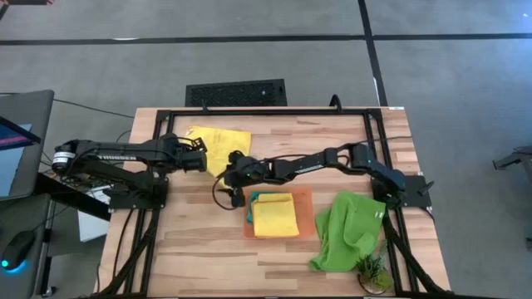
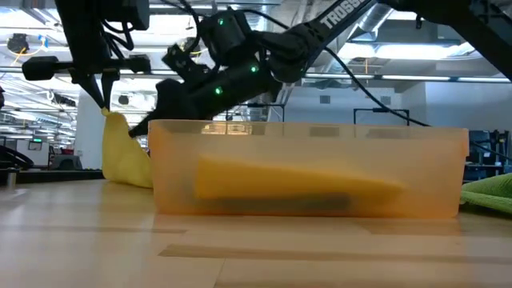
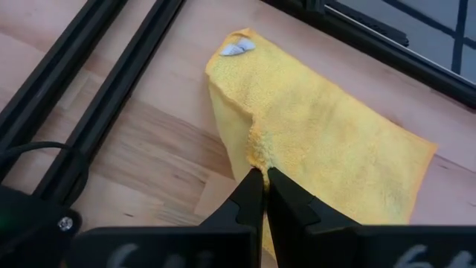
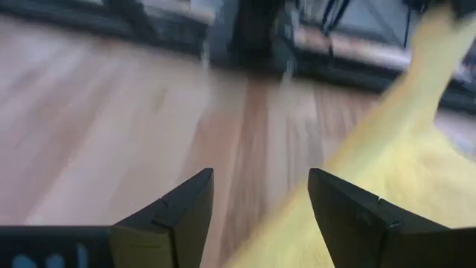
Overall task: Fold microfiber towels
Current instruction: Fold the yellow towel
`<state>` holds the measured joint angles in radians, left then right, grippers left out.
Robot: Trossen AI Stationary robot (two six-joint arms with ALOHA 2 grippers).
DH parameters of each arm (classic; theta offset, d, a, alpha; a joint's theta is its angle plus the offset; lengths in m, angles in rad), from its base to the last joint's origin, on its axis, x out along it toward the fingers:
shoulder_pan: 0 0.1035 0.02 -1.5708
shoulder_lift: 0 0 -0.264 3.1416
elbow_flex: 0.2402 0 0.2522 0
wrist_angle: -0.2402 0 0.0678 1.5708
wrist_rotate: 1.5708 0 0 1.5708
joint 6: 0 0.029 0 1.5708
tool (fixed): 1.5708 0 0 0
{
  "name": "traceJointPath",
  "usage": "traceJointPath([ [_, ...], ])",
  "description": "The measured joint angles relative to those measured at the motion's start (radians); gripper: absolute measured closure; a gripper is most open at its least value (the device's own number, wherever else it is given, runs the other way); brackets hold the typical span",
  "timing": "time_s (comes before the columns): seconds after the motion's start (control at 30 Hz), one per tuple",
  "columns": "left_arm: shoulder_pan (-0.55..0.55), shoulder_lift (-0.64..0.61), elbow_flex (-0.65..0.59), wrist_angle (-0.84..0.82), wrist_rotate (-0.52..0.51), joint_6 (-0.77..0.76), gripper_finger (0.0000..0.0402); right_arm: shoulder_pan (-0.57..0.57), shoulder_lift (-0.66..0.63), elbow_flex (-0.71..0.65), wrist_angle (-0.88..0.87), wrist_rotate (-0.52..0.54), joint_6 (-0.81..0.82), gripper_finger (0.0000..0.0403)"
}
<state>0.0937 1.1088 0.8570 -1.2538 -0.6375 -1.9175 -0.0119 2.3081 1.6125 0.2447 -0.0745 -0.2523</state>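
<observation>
A bright yellow towel [image 1: 220, 143] lies on the table's far middle; it also shows in the left wrist view [image 3: 327, 126] and the low view [image 2: 124, 156]. My left gripper [image 1: 203, 158] is shut on its left edge. My right gripper [image 1: 228, 176] is open just beyond the towel's near tip and touches nothing; its wrist view [image 4: 260, 201] shows the towel [image 4: 401, 156] beside its fingers. A folded yellow towel [image 1: 274, 216] lies on a teal towel [image 1: 253, 199] in the orange tray [image 1: 308, 214]. A lime green towel [image 1: 349, 228] lies crumpled at the right. My left gripper pinches the yellow towel's left edge [image 3: 255, 158] between its two fingertips, about midway along that edge. The fingers come slanting down from the table's left. The pinched edge stands up in a peak [image 2: 114, 122] under the fingers, and the rest of the towel lies on the table.
The translucent orange tray [image 2: 308, 140] fills the low view's front. A small green plant [image 1: 371, 270] stands at the near right corner. A black frame rail [image 1: 266, 110] runs along the far edge. Bare wood [image 1: 199, 249] lies near left.
</observation>
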Motion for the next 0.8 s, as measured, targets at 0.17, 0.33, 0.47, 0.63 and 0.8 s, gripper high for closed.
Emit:
traceJointPath([
  [0.17,0.000,-0.004,0.000,0.005,0.000,0.006,0.0401,-0.006,0.004,0.004,0.008,0.027,0.039,0.0159],
  [0.33,-0.001,-0.023,0.000,0.019,-0.017,0.014,0.0401,-0.005,0.005,0.002,-0.004,0.051,0.074,0.0159],
  [0.47,-0.001,-0.055,0.000,0.020,-0.046,0.008,0.0401,-0.006,0.005,0.002,-0.006,0.051,0.071,0.0159],
  [0.63,-0.001,-0.103,0.000,0.019,-0.087,0.005,0.0401,-0.005,0.005,0.002,-0.027,0.054,0.070,0.0159],
  [0.8,-0.001,-0.152,0.000,0.017,-0.123,0.004,0.0401,-0.010,0.005,0.002,-0.067,0.062,0.070,0.0159],
])
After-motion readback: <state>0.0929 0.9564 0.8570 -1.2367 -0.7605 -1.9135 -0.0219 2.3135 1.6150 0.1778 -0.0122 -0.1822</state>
